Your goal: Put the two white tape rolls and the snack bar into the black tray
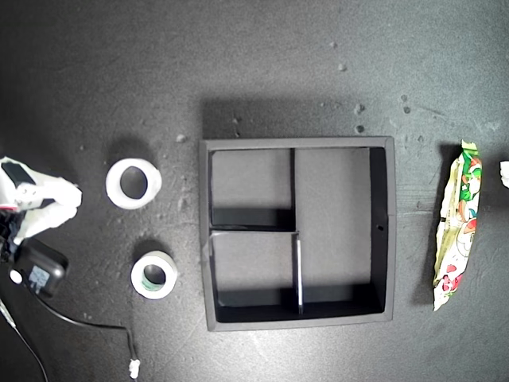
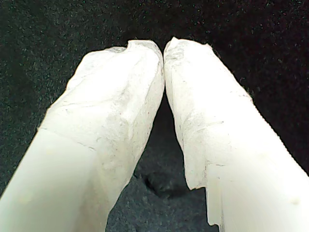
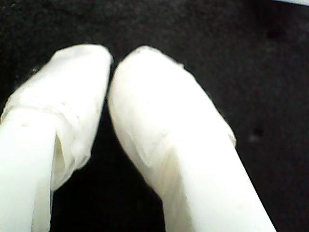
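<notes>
Nearest the lens, my first gripper (image 2: 164, 48) is seen clenched. Its two white-wrapped fingers (image 2: 120, 96) meet at the tips and nothing is held between them. Only the black mat (image 2: 270, 43) lies beyond.

My second gripper (image 3: 111, 63) is likewise closed on nothing. Its tips are pressed together or very nearly so, over bare mat.

Which arm carries which camera cannot be told from the wrist views.

In the exterior view, a white-wrapped gripper (image 1: 67, 199) sits at the left edge. A black block (image 1: 40, 270) with a cable (image 1: 79, 322) lies just near of it.

To its right lies the plain white tape roll (image 1: 134, 183), flat on the mat with its centre open upward. The green-cored tape roll (image 1: 154, 274) lies nearer, also flat and apart from the first.

Further right stands the black tray (image 1: 390, 231). Nothing is seen in any of its three compartments.

Well right of the tray lies the snack bar (image 1: 457, 227), lengthwise near to far. A white scrap (image 1: 504, 173) shows at the right edge and cannot be identified.

Handling, as judged:
- **Tape rolls:** they are taken to be light and stiff. One finger should go down the open centre and one outside, pinching the wall.
- **Snack bar:** it is taken to be light, crinkly and likely slippery. It should be pinched across its narrow width at mid-length, firmly but without crushing.
</notes>
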`<state>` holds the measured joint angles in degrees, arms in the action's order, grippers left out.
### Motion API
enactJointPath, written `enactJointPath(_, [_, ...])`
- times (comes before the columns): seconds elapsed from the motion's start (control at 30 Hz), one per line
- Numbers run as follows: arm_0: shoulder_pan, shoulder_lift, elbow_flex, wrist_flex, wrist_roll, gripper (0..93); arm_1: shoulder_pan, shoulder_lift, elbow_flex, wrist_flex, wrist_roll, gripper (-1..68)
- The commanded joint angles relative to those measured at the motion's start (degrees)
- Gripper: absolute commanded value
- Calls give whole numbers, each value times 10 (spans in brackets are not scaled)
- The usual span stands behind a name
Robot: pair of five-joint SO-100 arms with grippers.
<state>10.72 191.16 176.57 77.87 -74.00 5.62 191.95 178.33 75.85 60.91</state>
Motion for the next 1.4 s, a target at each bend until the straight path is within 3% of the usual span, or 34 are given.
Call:
enactJointPath(0.0, [-7, 27, 33, 19, -2, 3, -6, -1, 6, 10, -2, 0])
enactJointPath(0.37, [-11, 27, 33, 19, -1, 3, -6, -1, 6, 10, -2, 0])
enactJointPath(0.43, [-47, 28, 33, 19, -11, 3, -6, -1, 6, 10, -2, 0])
enactJointPath(0.5, [-80, 29, 33, 11, -74, 4, -6, -1, 6, 10, -2, 0])
enactJointPath(0.6, [-70, 29, 25, -31, -47, 22, -6, -1, 6, 10, -2, 0])
enactJointPath(0.87, [-61, 29, 33, -333, 149, 0, -6, -1, 6, 10, -2, 0])
enactJointPath(1.17, [-22, 28, 33, -560, 432, 44, -2, -1, 6, 10, 47, 0])
enactJointPath(1.3, [-25, 28, 33, -613, 450, 0, 29, -1, 6, 9, 67, 0])
enactJointPath(1.37, [-25, 28, 33, -610, 420, 0, 35, -1, 6, 4, 76, 0])
